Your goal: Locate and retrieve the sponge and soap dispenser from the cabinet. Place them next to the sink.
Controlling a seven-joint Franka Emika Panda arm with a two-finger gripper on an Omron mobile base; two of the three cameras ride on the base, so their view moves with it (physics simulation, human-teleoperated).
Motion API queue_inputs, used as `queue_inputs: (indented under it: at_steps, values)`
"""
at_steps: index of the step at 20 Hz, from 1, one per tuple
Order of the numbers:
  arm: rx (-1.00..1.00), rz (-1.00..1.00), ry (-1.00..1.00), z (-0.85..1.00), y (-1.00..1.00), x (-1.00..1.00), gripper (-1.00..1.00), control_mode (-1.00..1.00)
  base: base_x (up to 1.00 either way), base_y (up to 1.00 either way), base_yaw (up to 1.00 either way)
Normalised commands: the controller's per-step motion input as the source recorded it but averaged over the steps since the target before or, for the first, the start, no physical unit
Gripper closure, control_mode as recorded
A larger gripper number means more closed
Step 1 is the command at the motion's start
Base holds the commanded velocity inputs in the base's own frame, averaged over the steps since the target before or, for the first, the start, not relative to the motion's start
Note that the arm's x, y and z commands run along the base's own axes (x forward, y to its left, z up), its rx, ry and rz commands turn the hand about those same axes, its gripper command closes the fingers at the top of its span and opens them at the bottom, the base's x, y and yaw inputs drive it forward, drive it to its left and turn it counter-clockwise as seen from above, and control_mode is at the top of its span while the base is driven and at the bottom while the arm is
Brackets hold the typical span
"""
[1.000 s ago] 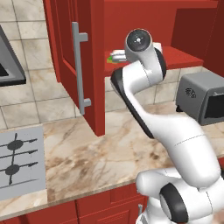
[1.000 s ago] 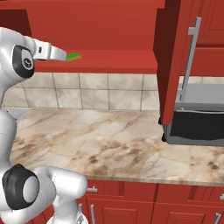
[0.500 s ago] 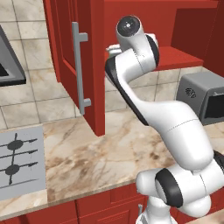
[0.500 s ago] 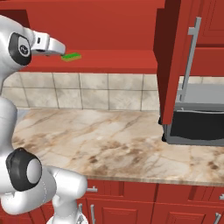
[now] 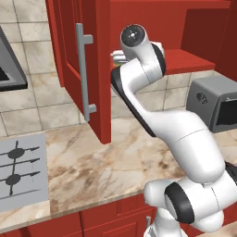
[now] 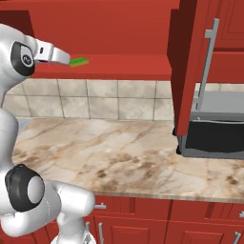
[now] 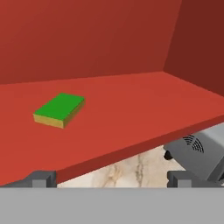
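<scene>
The arm is raised to the open cabinet, its pincer poised at the front lip of the red shelf. In the hand view the two dark tips stand well apart, one at each lower corner, with nothing between them.

The sponge lies flat on that shelf, green face up with its yellowish underside showing along the near edge. It sits toward the left of the hand view and well back from the lip, turned a little askew. From the right base camera the sponge peeks out just beyond the tip of the hand.

To my eye the step in hand is the reach for the sponge. Doing it well means going further in over the shelf, swinging toward the sponge's side and squaring the tips to its short sides. They should come down far enough to catch its thin edges without scraping the board. The block is low, so a grip too high would close on air.

The soap dispenser I cannot find anywhere on the shelf that shows; its left end runs out of the hand view. From the left base camera the arm's own elbow and the cabinet door cover the hand and most of the shelf. A grey toaster oven stands on the marble desk below. The sink lies outside these views.
</scene>
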Motion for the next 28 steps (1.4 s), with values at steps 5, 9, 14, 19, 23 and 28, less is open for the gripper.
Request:
queue_inputs:
  at_steps: [5,9,14,19,23,28]
  values:
    - [-0.01,0.0,0.04,-0.02,0.05,0.24,-1.0,-1.0,0.0,0.0,0.0]
    - [0.0,0.0,0.04,0.0,0.11,0.31,-1.0,-1.0,0.0,0.0,0.0]
    - [0.0,0.0,0.01,0.0,0.12,0.3,-1.0,-1.0,0.0,0.0,0.0]
    - [0.0,0.0,0.0,-0.06,0.08,0.21,-1.0,-1.0,0.0,0.0,0.0]
    - [0.0,0.0,0.0,-0.14,0.04,0.17,-1.0,-1.0,0.0,0.0,0.0]
    - [0.03,-0.01,0.0,-0.12,0.0,0.24,-1.0,-1.0,0.0,0.0,0.0]
